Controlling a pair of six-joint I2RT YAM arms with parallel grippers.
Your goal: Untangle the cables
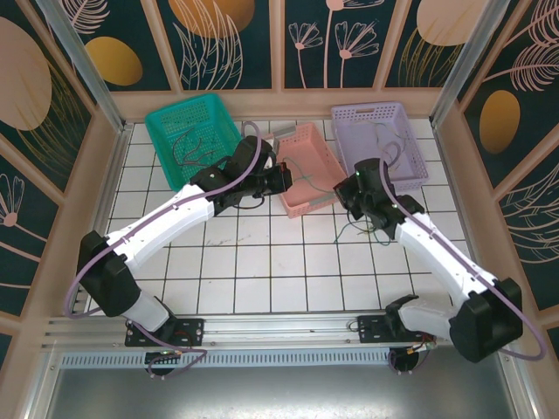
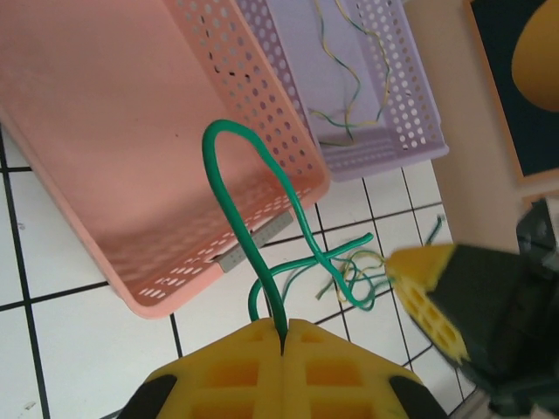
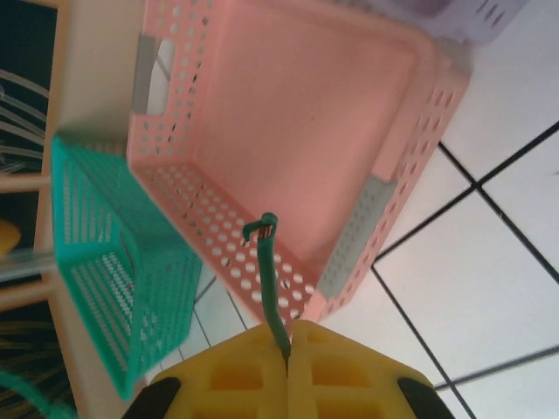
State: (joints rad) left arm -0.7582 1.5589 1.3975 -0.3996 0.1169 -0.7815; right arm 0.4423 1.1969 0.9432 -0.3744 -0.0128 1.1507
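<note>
Cables (image 2: 349,275): a small knot of green and yellowish wires lies on the surface (image 1: 262,262), in its far half and right of centre, just off the near corner of the pink basket (image 2: 131,175). More loose wires lie inside the lilac basket (image 1: 380,113) and the green basket (image 1: 188,109), both along the far edge.

Green cable (image 2: 255,262): it rises from the left end effector (image 2: 284,336), arches over the pink basket's rim and drops back into the knot. The left pads are together, pinching this wire.

Right end effector (image 3: 288,345): its pads are also together, clamped on a green wire close to its tip, with a short stub standing above them. We cannot tell whether it is the same wire the left one holds.

Risks, as we judge them:
- Pulling the two grips apart could cinch the knot, since the crossings sit between them.
- The right grip is near the wire's end, so tension may slip it out.
- The arched loop could catch the basket's rim or holes and drag the basket.
- The yellowish strands may lift with the green one.
</note>
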